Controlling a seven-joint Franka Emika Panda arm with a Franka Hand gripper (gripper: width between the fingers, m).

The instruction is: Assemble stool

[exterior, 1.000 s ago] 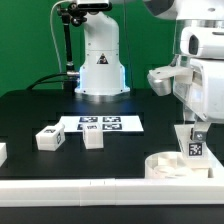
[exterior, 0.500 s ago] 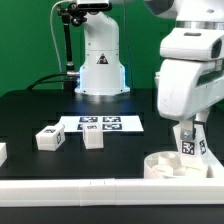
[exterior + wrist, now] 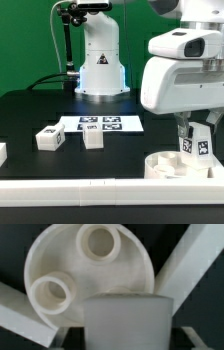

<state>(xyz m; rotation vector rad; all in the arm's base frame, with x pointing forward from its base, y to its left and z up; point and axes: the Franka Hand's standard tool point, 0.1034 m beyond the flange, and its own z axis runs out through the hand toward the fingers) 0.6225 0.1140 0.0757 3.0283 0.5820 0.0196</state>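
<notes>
The stool's round white seat [image 3: 168,167] lies at the exterior view's lower right, against the front rail. My gripper [image 3: 193,133] hangs just above it, shut on a white tagged stool leg [image 3: 189,147] that stands upright over the seat. In the wrist view the held leg [image 3: 130,318] fills the space between my fingers [image 3: 68,338], and the seat [image 3: 135,274] beyond it shows two round sockets [image 3: 103,241]. Two more legs [image 3: 50,138] [image 3: 93,138] lie loose on the black table toward the exterior view's left.
The marker board [image 3: 102,124] lies flat behind the loose legs. A long white rail [image 3: 90,190] runs along the front edge, and rails [image 3: 195,263] meet beside the seat. Another white part [image 3: 2,152] shows at the exterior view's left edge. The arm's base [image 3: 100,65] stands at the back.
The arm's wrist housing has swung toward the exterior view's left and turned, while the held leg stays over the seat. The loose legs have not moved.
</notes>
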